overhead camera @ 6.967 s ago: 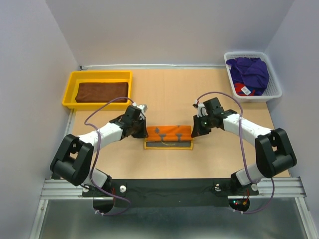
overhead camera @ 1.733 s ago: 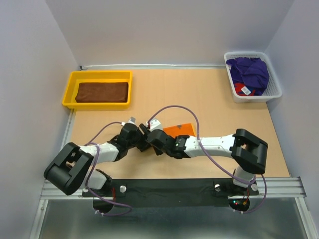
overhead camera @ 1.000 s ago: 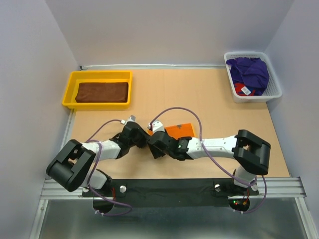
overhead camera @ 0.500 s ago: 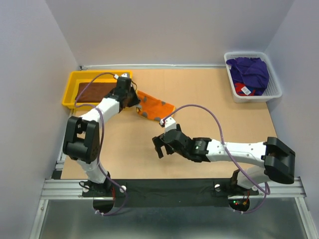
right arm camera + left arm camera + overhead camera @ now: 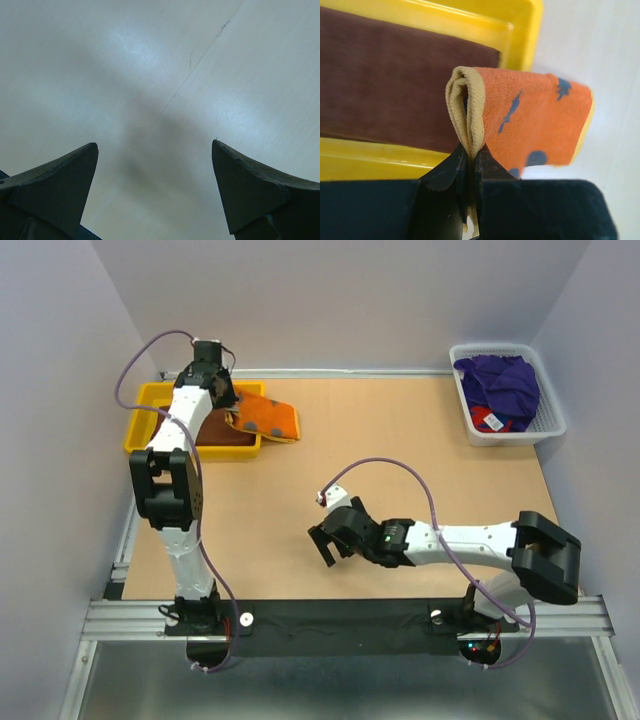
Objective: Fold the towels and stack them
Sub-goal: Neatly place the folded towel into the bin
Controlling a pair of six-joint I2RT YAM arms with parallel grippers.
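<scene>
Tabletop [image 5: 420, 470]: four towels [image 5: 272, 418], one tray [image 5: 137, 430]

Can't see most of red towel [image 5: 487, 421] under purple towel [image 5: 500, 383]; can't see brown towel [image 5: 228, 436] right part behind orange towel [image 5: 272, 418].

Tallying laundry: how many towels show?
4: brown towel in the tray; orange towel held over its rim; purple towel and red towel in the basket, maybe hiding more.

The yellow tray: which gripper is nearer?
Left. The left gripper, pinching the orange towel, is over the tray at its right end; the right gripper is far off, over the table.
</scene>
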